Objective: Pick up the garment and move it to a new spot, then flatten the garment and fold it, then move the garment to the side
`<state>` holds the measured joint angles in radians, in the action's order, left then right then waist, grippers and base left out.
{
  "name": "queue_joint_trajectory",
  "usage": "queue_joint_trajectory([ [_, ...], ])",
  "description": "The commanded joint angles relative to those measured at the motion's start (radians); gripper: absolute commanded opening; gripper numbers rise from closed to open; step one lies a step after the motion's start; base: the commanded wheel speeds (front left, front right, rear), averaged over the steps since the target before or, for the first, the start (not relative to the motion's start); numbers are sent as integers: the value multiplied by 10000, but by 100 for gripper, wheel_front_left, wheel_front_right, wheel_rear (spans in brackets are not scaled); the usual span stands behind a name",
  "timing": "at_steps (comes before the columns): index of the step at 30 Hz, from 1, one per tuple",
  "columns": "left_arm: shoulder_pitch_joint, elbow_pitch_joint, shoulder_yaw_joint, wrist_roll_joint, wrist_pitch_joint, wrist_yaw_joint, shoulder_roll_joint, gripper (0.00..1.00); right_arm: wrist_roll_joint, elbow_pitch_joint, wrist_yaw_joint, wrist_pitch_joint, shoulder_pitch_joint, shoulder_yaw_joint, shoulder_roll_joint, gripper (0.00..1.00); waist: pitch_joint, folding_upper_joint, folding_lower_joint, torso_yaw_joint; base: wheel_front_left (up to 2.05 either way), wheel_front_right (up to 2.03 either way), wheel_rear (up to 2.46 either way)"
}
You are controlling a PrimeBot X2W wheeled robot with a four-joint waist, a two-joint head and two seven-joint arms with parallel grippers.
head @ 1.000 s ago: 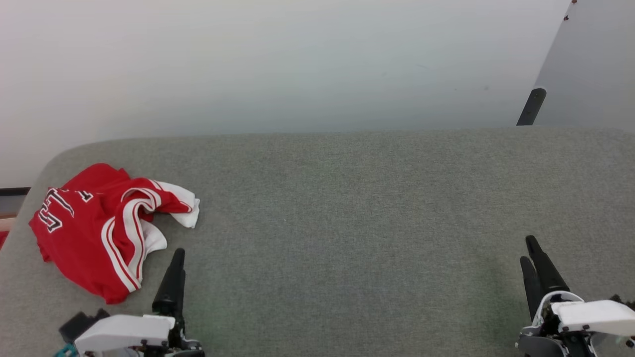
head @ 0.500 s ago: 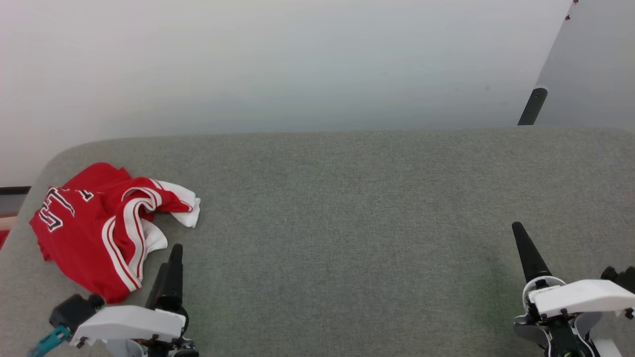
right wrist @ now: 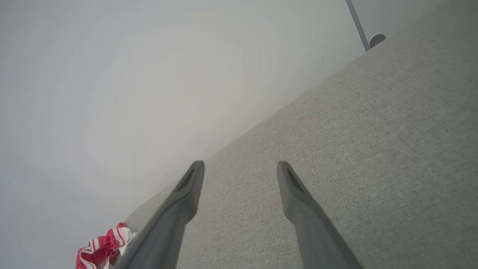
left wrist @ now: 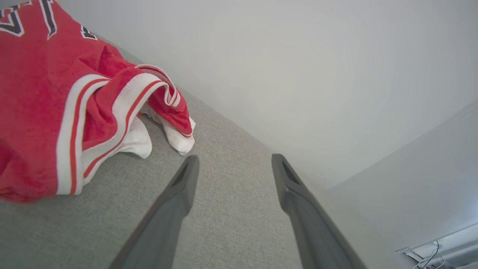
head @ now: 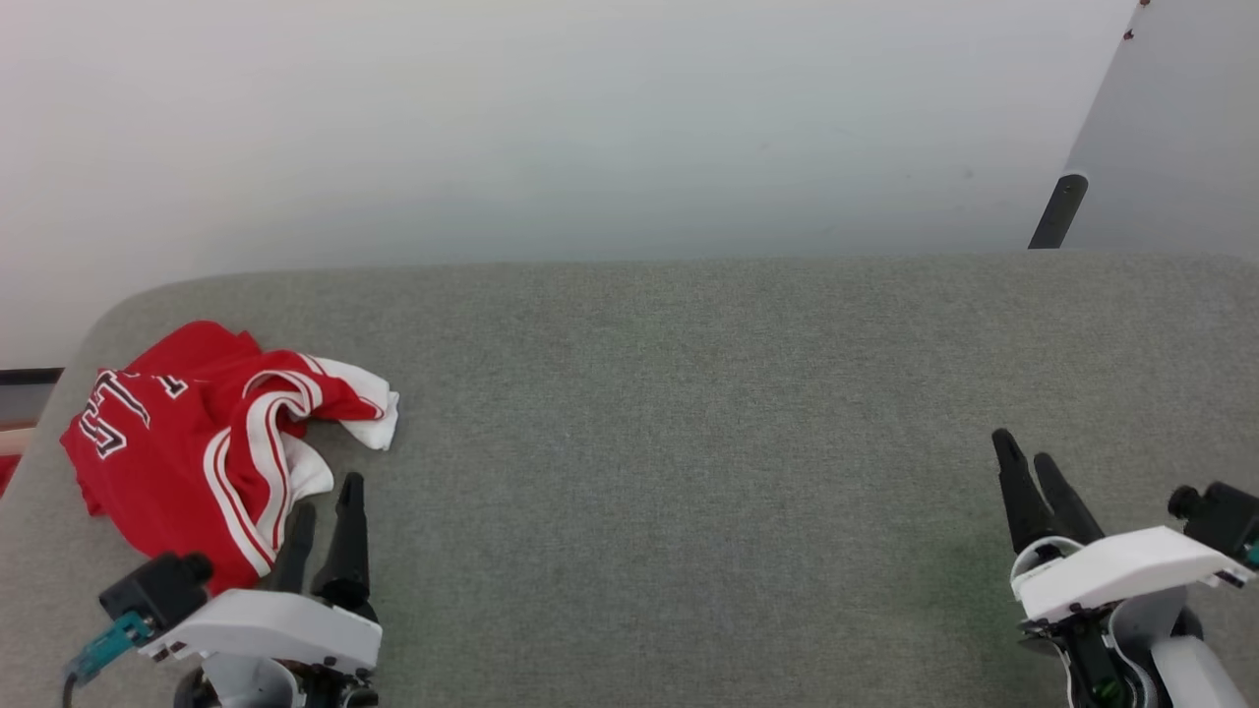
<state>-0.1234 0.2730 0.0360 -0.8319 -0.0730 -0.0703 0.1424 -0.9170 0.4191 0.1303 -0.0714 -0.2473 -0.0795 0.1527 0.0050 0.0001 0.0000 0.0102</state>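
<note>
The garment (head: 197, 442) is a red jersey with red-white striped trim, lying crumpled at the left end of the grey surface (head: 689, 393). Part of its black, white-outlined number shows. My left gripper (head: 327, 497) is open just right of the garment's near edge, its fingers pointing away from me and apart from the cloth. The left wrist view has the garment (left wrist: 56, 93) to the left of the open left gripper (left wrist: 235, 158). My right gripper (head: 1023, 449) stands open and empty over bare surface at the far right. Seen past the right gripper (right wrist: 241, 164), the garment (right wrist: 101, 250) is small and far off.
A pale wall runs behind the grey surface. At the upper right leans a white panel (head: 1180, 128) with a black leg (head: 1054, 211). The surface's rounded left corner lies just beyond the garment, and a sliver of red (head: 4, 474) shows past that edge.
My left gripper has turned so both fingers show and has edged forward beside the garment. The right gripper has moved forward and a little left. The garment has not moved.
</note>
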Motion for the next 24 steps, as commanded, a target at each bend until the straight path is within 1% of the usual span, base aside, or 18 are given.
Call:
queue_joint_trajectory([
  [1, -262, -149, -44, 479, -122, 34, 124, 100, 627, 39, 3, -140, -430, -104, 120, 100, 0, -1, 0, -3, 0, 0, 0],
  [4, -246, -164, -62, 892, -219, 59, 182, 100, 1229, 205, 3, -234, -541, -145, 138, 100, 0, -1, 0, -11, 0, 0, 0],
  [6, -237, -151, -68, 1022, -255, 69, 201, 100, 1377, 264, 3, -268, -576, -148, 125, 100, 1, -1, 0, -14, 0, 0, 0],
  [7, -250, -116, -67, 1265, -311, 77, 218, 100, 1715, 387, 3, -331, -660, -159, 126, 100, -2, -1, 0, -17, 0, 0, 0],
  [8, -250, -116, -67, 1265, -311, 77, 218, 100, 1715, 387, 3, -331, -660, -159, 126, 100, -2, -1, 0, -17, 0, 0, 0],
  [24, -345, -82, -236, 3181, -772, 76, 443, 100, 4033, 980, 4, -783, -1093, -171, 148, 100, -82, -1, 0, -17, 0, 0, 0],
])
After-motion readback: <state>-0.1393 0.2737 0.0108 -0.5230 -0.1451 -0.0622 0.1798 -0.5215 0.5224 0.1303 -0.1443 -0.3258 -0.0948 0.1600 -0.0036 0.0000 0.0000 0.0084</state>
